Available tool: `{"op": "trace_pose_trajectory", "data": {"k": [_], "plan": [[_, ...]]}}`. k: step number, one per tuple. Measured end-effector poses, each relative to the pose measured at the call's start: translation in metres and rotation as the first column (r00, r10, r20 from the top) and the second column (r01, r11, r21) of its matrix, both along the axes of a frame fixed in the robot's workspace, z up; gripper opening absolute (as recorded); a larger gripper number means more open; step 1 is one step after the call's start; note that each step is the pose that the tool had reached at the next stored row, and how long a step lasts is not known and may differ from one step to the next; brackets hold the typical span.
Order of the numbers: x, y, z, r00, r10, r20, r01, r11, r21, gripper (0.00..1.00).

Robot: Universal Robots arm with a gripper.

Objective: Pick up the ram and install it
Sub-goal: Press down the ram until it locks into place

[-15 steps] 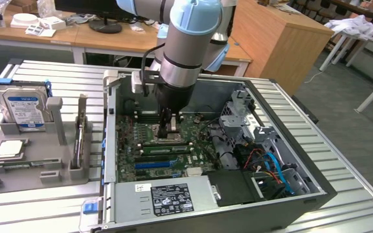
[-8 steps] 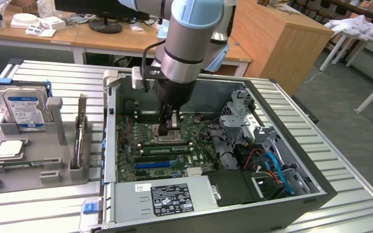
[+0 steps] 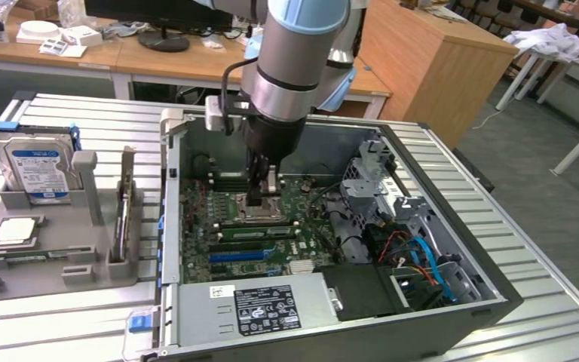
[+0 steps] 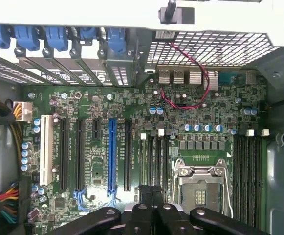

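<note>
A: What is seen in the exterior view?

B: An open computer case [image 3: 320, 249] is laid on the ribbed bench [image 3: 58, 324]. The gripper [image 3: 260, 197] is lowered inside the case, just above the motherboard [image 3: 259, 234], close to the silver processor socket [image 3: 259, 213]. The fingers are brought together; nothing is pinched between them. Beside the case, toward the exterior view's left, a grey parts holder [image 3: 53, 256] is placed, with a hard drive [image 3: 36, 167] and a square processor chip [image 3: 16, 231] kept in it. A tall expansion card is stood on edge in the holder's slot nearest the case.

A: And the wrist view?

B: The motherboard [image 4: 132, 142] is looked down on. The gripper [image 4: 151, 200] is narrowed to a closed stance beside the processor socket [image 4: 200, 188]. Memory slots [image 4: 154, 159] are seen next to that socket, and more slots [image 4: 247, 171] on its other side; a green stick is made out in one of them.

A: How far is the task judged to be?

B: It is judged early or unsettled: a ram stick is shown in a slot beside the socket, and a stick is seemingly left in the holder.
</note>
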State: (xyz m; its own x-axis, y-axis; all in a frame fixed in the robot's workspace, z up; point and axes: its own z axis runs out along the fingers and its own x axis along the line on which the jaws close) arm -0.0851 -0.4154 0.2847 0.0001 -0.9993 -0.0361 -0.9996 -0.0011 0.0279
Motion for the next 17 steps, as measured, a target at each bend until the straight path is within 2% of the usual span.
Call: {"op": "trace_pose_trajectory", "data": {"k": [17], "plan": [[0.0,0.0,0.0289,1.0,0.0,-0.0002,0.0,1.0,-0.0001,0.11]]}}
